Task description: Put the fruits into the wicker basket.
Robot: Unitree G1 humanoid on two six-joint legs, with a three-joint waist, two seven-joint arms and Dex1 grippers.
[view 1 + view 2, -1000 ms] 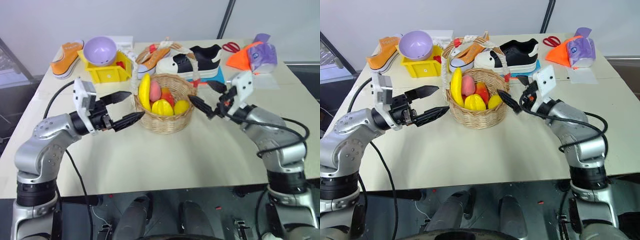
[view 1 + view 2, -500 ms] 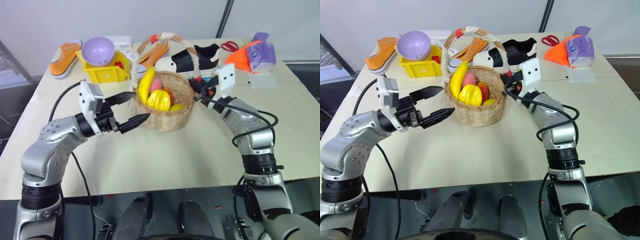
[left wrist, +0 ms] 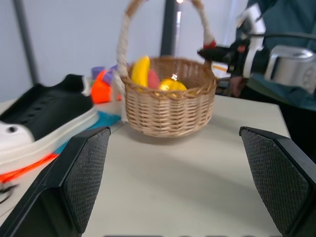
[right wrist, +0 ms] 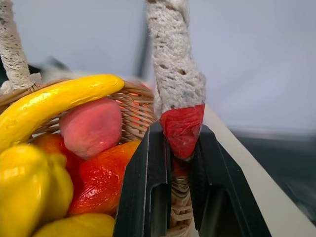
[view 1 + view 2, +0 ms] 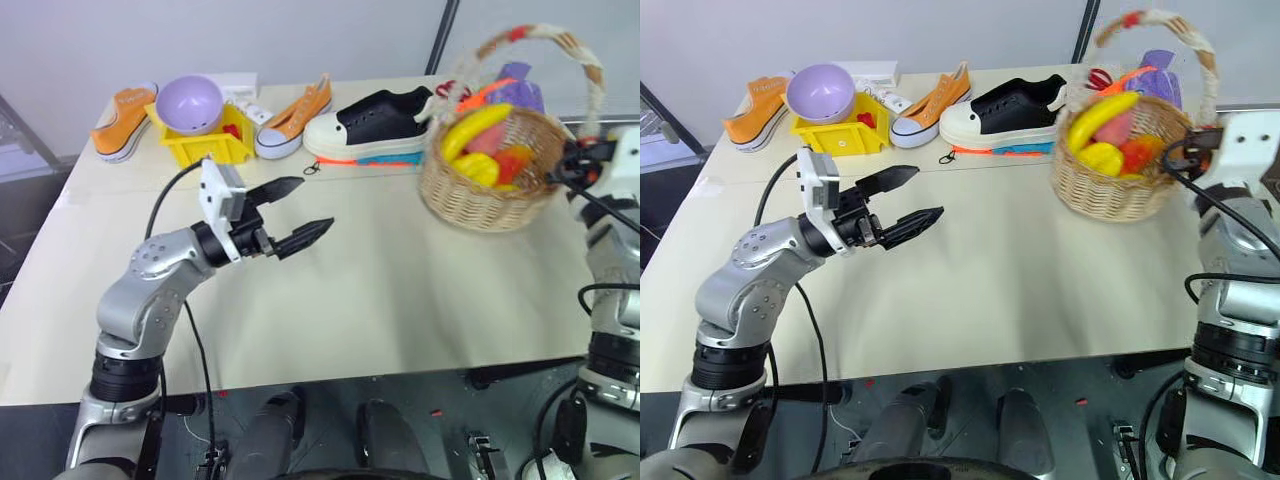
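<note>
The wicker basket [image 5: 480,195] hangs tilted over the table's right side, near the edge. Inside it lie the fruits: a banana [image 5: 478,124], a pink peach [image 4: 92,126], a yellow ridged fruit [image 5: 476,168] and a red-orange mango [image 4: 101,185]. My right gripper [image 4: 180,134] is shut on the red-wrapped foot of the basket's handle [image 4: 177,79], at the rim's right side. My left gripper [image 5: 311,205] hovers open and empty over the table's middle, pointing toward the basket, well left of it. The basket's base is off the table.
At the back lie a black sneaker [image 5: 385,122], two orange sneakers [image 5: 125,105] [image 5: 295,115], and a yellow bin [image 5: 208,145] with a purple bowl [image 5: 190,100] on it. An orange and purple bag [image 5: 1155,72] sits behind the basket. Bare table [image 5: 400,290] stretches in front.
My right gripper has shut on the basket's handle and carried the basket far to the right. The left gripper has drifted a little to the right, still open.
</note>
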